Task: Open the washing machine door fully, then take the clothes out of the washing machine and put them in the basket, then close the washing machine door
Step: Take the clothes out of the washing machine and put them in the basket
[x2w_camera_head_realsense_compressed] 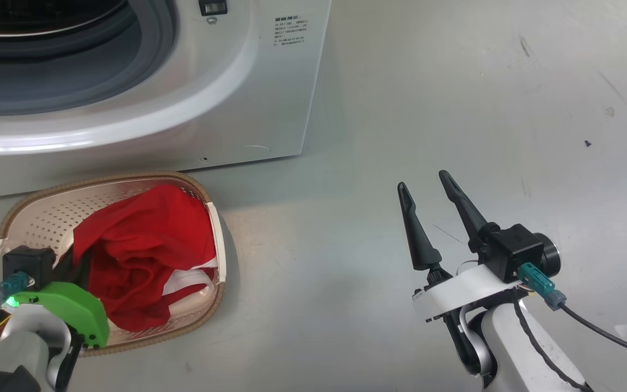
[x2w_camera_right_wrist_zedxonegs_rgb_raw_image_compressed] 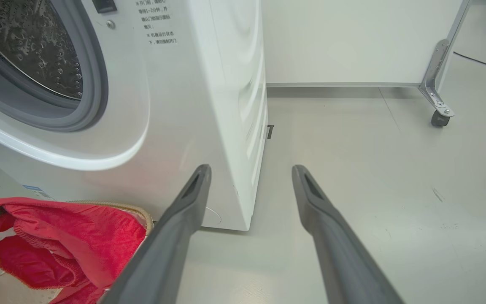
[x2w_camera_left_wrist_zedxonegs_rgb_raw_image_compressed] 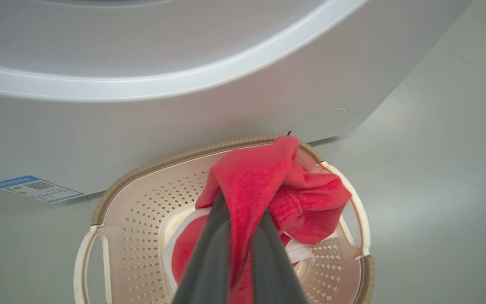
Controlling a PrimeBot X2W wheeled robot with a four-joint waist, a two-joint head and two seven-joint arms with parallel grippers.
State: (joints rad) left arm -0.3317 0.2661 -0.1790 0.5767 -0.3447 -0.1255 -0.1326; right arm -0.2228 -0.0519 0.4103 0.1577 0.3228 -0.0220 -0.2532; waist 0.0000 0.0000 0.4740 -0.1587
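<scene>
Left tool clamps the red clothes inside the basket on the floor, while right tool stands wide open.

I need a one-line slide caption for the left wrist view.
The left gripper, shut on the red clothes in the basket, beside the washing machine.

The washing machine in the upper left had a smooth, glossy white shell, a matt grey rubber ring and a dimpled steel drum. The clothes were soft, fuzzy red cloth with white trim. The basket was perforated cream plastic with a brown woven-look rim. The floor looked smooth, grey, faintly scuffed.
</scene>
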